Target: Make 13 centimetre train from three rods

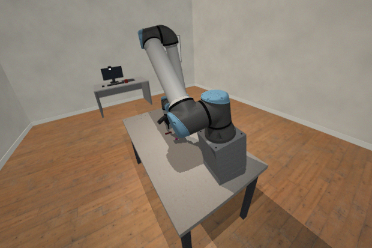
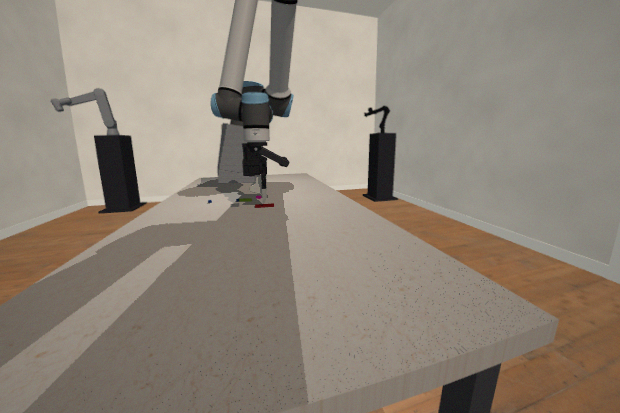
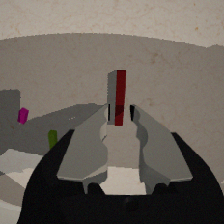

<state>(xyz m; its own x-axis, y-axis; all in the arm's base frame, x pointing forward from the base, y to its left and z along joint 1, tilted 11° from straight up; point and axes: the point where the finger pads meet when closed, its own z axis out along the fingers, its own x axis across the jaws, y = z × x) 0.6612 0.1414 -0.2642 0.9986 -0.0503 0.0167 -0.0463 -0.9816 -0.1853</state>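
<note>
Showing deep red, straight, slim rod (image 1: 168, 133) (image 2: 264, 205) (image 3: 121, 94)

No words, numbers or signs are showing clearly enough to read. A tiny dark mark is sitting on the pale ring (image 2: 256, 134) just above the robot's hand (image 2: 263, 192), but it is looking too small and blurry for anyone to tell what it is saying.

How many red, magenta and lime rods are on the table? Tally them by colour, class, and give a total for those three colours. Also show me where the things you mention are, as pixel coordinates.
Red rod (image 1: 168, 133) (image 2: 264, 205) (image 3: 121, 92): 1
Magenta rod (image 1: 176, 139) (image 2: 258, 197) (image 3: 23, 115): 1
Lime rod (image 2: 245, 200) (image 3: 52, 139): 1
Total: 3
</note>
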